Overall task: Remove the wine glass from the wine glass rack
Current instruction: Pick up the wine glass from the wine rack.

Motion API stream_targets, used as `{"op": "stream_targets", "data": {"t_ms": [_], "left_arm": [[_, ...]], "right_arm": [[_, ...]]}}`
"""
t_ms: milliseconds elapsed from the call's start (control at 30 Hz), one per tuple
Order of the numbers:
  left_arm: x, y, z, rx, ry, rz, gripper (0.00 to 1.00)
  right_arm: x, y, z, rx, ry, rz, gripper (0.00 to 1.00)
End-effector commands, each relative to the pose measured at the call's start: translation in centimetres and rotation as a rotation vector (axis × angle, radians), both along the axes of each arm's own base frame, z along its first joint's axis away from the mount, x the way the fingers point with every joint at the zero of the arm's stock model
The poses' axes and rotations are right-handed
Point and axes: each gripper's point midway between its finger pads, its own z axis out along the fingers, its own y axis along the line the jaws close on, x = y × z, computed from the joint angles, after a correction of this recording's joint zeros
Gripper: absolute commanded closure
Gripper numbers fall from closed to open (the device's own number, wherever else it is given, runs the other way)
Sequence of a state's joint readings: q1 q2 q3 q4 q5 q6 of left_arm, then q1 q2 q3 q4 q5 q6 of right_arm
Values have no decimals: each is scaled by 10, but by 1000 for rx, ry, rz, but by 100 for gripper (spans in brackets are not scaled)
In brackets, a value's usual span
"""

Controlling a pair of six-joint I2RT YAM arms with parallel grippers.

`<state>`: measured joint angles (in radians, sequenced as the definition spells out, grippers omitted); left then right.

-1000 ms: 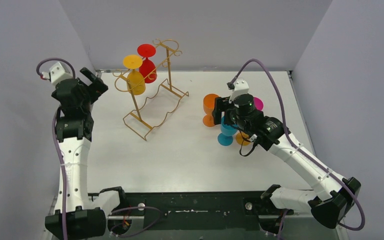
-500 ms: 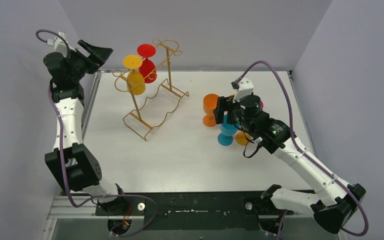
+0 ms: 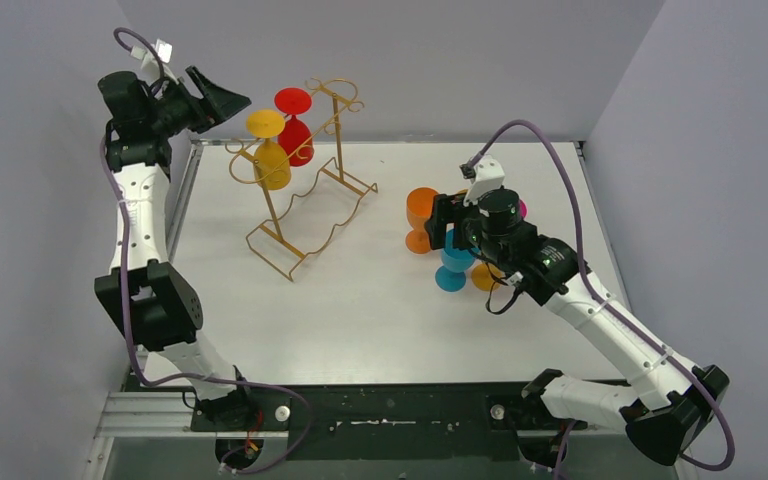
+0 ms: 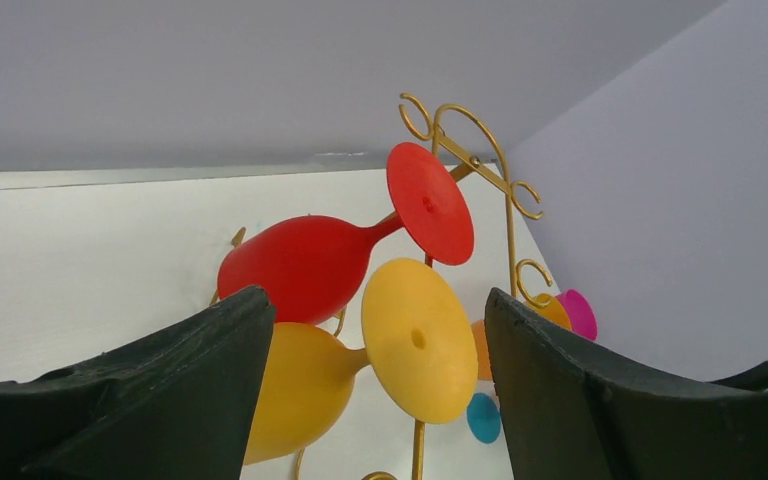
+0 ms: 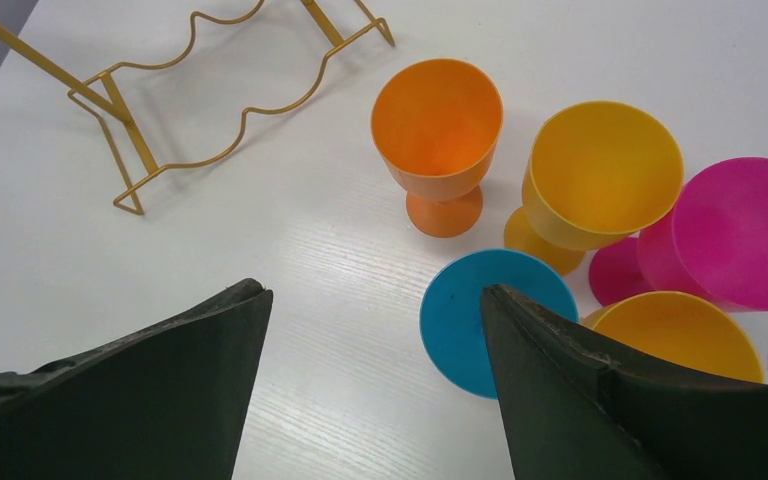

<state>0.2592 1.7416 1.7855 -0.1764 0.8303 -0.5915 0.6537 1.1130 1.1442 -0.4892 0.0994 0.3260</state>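
The yellow wine glass (image 4: 415,340) is hanging upside down on the wine glass rack (image 3: 340,150) — looking like light, smooth plastic, so pinching the thin stem seems best. The left fingers (image 4: 160,400) are gaping open, framing its foot; the right fingers (image 5: 140,390) are hanging open — empty.

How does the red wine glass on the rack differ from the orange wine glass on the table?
The red wine glass hangs from the wine glass rack by its foot; the orange wine glass stands on the table. The red one's bowl points downward and is tilted; the orange one's mouth faces up. Both are opaque stemmed glasses of similar shape.
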Motion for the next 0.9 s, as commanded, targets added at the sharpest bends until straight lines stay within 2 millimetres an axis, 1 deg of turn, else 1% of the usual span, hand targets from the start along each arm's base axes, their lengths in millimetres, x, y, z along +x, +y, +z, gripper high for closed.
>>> {"op": "stream_targets", "data": {"t_ms": [0,33,67,133,167,200,300,400,467,567,667,733,800,867], "left_arm": [[-7,-15,-13,68,33,-102,28],[-8,-18,-16,78,44,-111,30],[-7,-20,-20,92,55,-119,36],[-8,-27,-29,143,89,-135,41],[-7,-29,-33,169,102,-128,46],[-6,-32,-36,186,114,-131,49],[-4,-39,-39,198,134,-140,51],[-5,-38,-38,210,133,-131,57],[-5,-38,-39,209,134,-123,63],[-4,-38,-38,199,132,-121,65],[-4,-37,-36,194,134,-116,64],[-5,-37,-32,192,126,-111,58],[-7,-36,-26,191,113,-107,56],[-9,-36,-21,188,104,-110,52]], "right_arm": [[5,2,8,25,0,-12,21],[4,2,8,27,3,-12,21],[4,2,7,27,6,-12,22],[3,1,8,26,6,-13,21],[2,1,8,22,5,-11,21],[2,0,8,20,3,-11,21],[1,-1,9,13,-4,-4,21],[0,-2,7,11,-1,-4,21],[0,-2,4,10,4,-5,21],[0,-1,0,4,14,-5,21],[1,1,-3,0,25,0,21],[1,1,-4,-3,29,2,21],[1,1,-5,-6,32,2,21],[1,1,-6,-9,35,2,21]]}}
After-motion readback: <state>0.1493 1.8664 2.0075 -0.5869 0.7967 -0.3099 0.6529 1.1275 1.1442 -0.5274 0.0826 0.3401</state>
